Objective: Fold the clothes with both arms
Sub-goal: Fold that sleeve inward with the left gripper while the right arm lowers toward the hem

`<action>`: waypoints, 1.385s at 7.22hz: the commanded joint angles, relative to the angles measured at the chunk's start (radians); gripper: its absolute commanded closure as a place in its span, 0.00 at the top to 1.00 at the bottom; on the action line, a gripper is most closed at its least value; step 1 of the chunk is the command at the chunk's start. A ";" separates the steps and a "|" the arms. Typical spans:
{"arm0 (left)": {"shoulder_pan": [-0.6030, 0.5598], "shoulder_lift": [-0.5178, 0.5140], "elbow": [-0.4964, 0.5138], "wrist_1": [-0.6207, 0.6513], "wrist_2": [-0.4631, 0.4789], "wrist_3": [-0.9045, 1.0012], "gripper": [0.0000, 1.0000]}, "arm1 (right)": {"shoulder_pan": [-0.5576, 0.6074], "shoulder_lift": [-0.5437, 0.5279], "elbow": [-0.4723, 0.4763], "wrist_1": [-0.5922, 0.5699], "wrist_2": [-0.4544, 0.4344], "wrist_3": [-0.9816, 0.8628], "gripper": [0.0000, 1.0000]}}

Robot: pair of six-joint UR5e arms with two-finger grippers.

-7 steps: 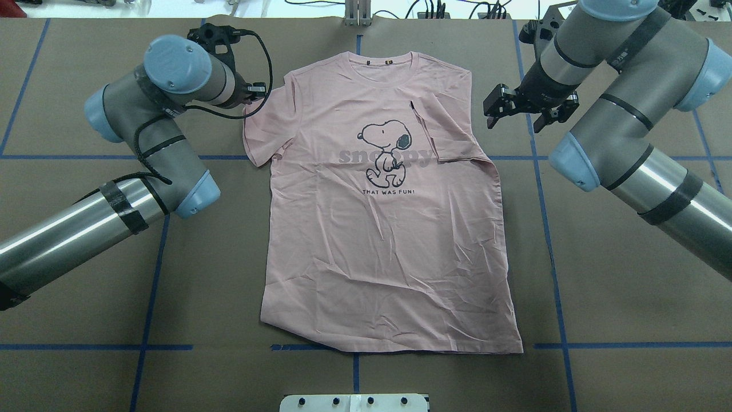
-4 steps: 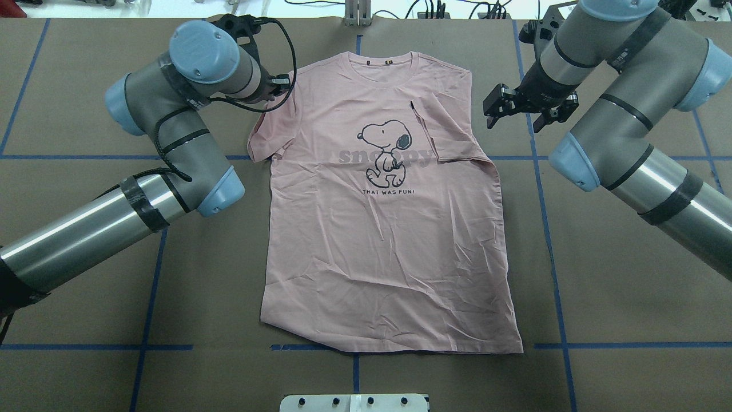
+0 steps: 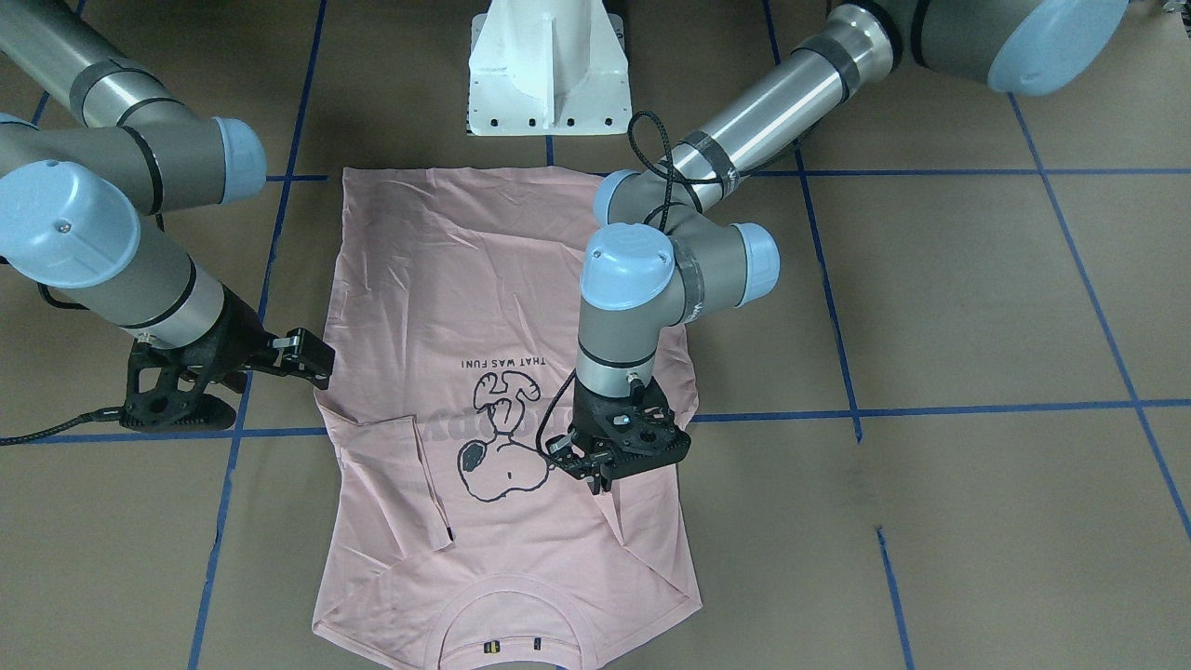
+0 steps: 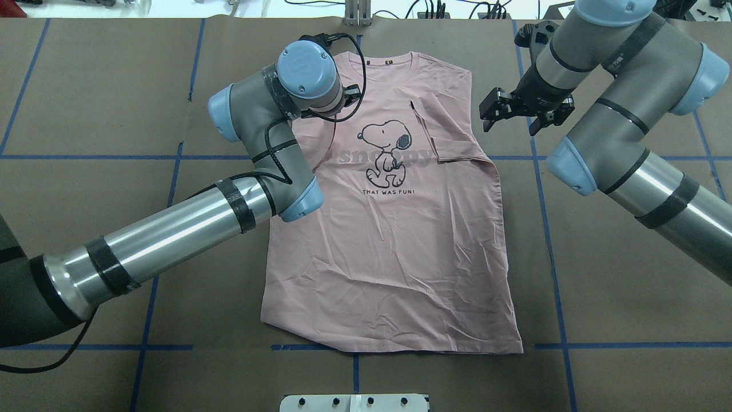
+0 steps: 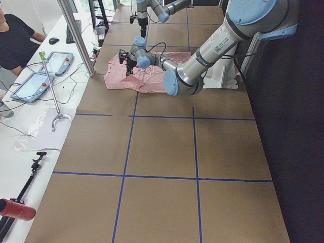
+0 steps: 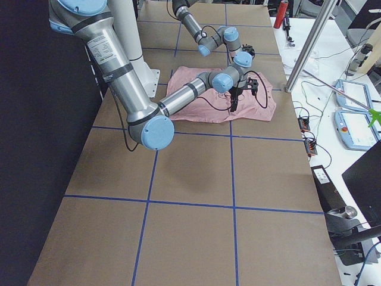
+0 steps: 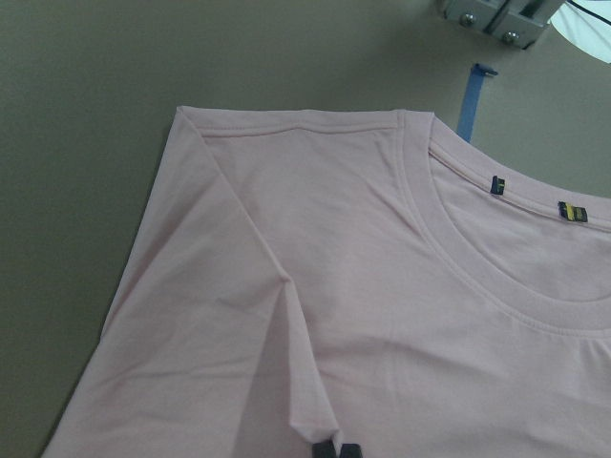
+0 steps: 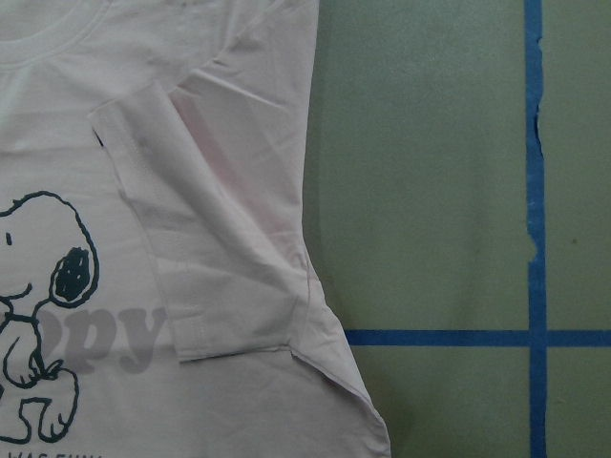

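The pale pink T-shirt [image 4: 389, 257] lies flat, print up, collar toward the far edge. Its right sleeve [image 4: 452, 134] is folded in onto the chest, with the black tag [image 4: 412, 104] showing. My left gripper [image 3: 605, 479] is over the chest beside the dog print, shut on the left sleeve's fabric, which it holds pulled inward. The left wrist view shows its fingertips [image 7: 325, 448] pinching a raised fold of the shirt [image 7: 382, 286]. In the overhead view the left wrist [image 4: 306, 68] hides this gripper. My right gripper [image 4: 510, 120] is open and empty, just off the shirt's right shoulder edge.
The brown table [image 4: 600, 286] carries a grid of blue tape lines [image 4: 549, 229]. The white pedestal block [image 3: 549, 74] stands at the robot's side below the shirt's hem. An operators' bench with tablets [image 5: 35, 81] and a person [image 5: 15, 35] runs along the far side.
My left arm has swung right from outside the shirt to over its chest, drawing the left sleeve inward. The right gripper has barely shifted.
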 commanded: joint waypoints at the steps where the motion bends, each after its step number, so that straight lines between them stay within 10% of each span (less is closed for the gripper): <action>1: -0.005 0.001 -0.020 -0.057 -0.006 0.030 1.00 | -0.003 0.000 0.000 0.001 -0.001 0.000 1.00; 3: -0.006 0.091 -0.193 -0.027 -0.123 0.036 1.00 | 0.000 -0.003 0.009 0.055 -0.001 0.021 1.00; 6: -0.006 0.442 -0.740 0.218 -0.203 0.129 1.00 | -0.097 -0.189 0.188 0.185 -0.103 0.249 1.00; 10: 0.004 0.666 -0.994 0.286 -0.217 0.136 1.00 | -0.454 -0.466 0.484 0.211 -0.377 0.586 1.00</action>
